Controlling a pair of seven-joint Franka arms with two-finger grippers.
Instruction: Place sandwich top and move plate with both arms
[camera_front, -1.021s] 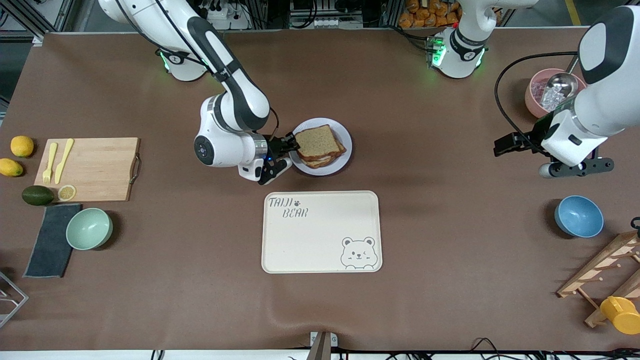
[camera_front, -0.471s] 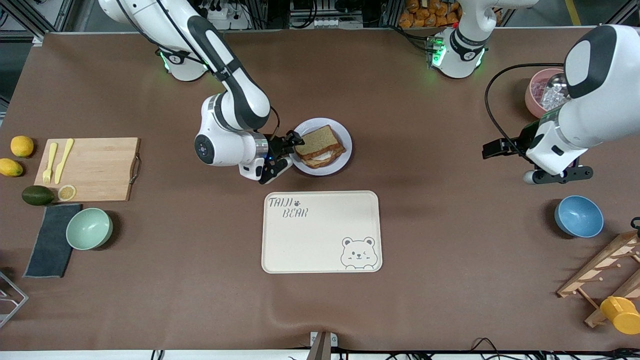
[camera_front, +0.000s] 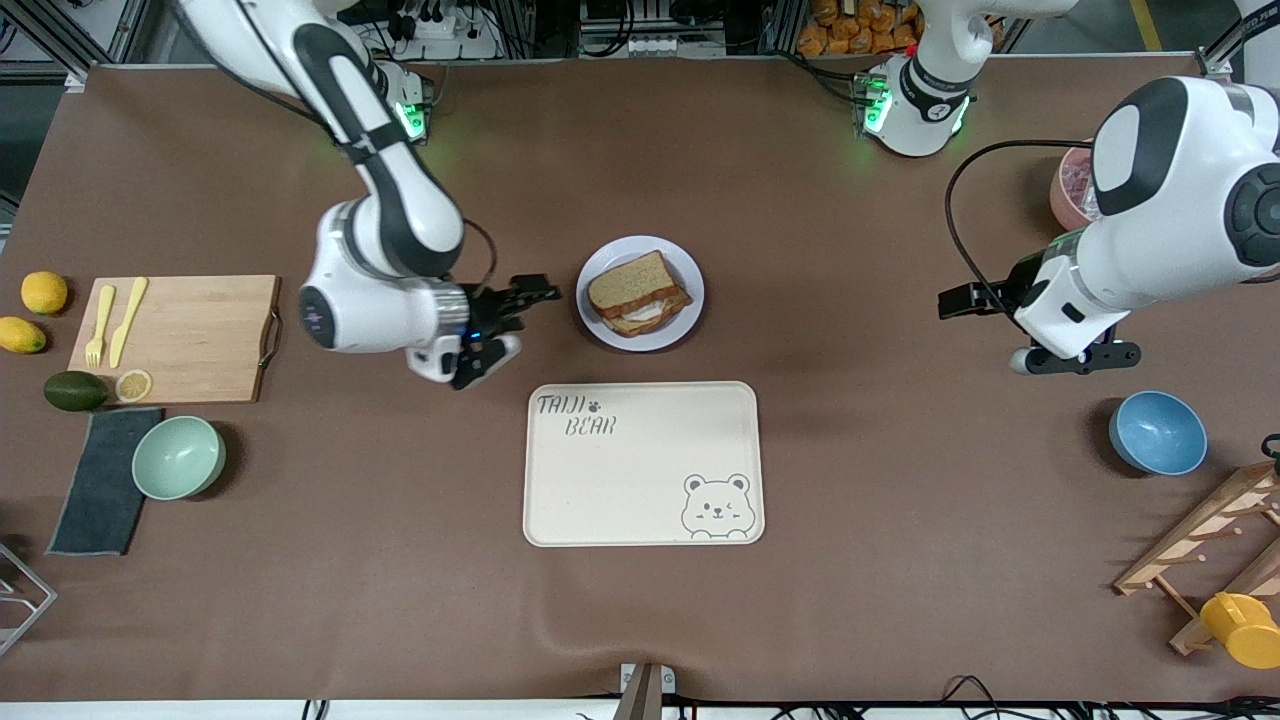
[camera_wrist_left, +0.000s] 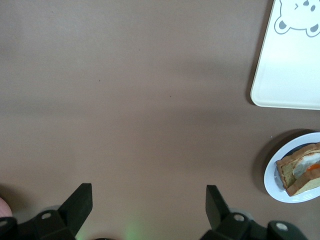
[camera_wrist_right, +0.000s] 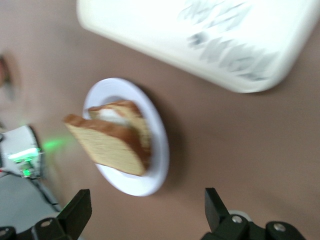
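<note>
- Right gripper (camera_front: 528, 318): pulled back from the plate (camera_front: 683, 318) toward the right arm's end of the table, now well apart from it, fingers spread and empty.
- Sandwich top (camera_front: 628, 281): let go half a second back, now lying on the stack in the plate, slightly askew over the lower slice; placing step judged done, plate move not yet begun.
- Plate: unmoved, farther from the front camera than the bear-printed tray (camera_front: 642, 463) and just beside its edge.
- Left gripper (camera_wrist_left: 149, 199): drifted in from the left arm's end toward the plate, over bare table and well apart from it; fingers wide open, nothing between them.
- Hard to make out: filling under the top slice, only a white and orange sliver showing; plate cut by the frame edge in the left wrist view; right wrist view smeared by motion.
</note>
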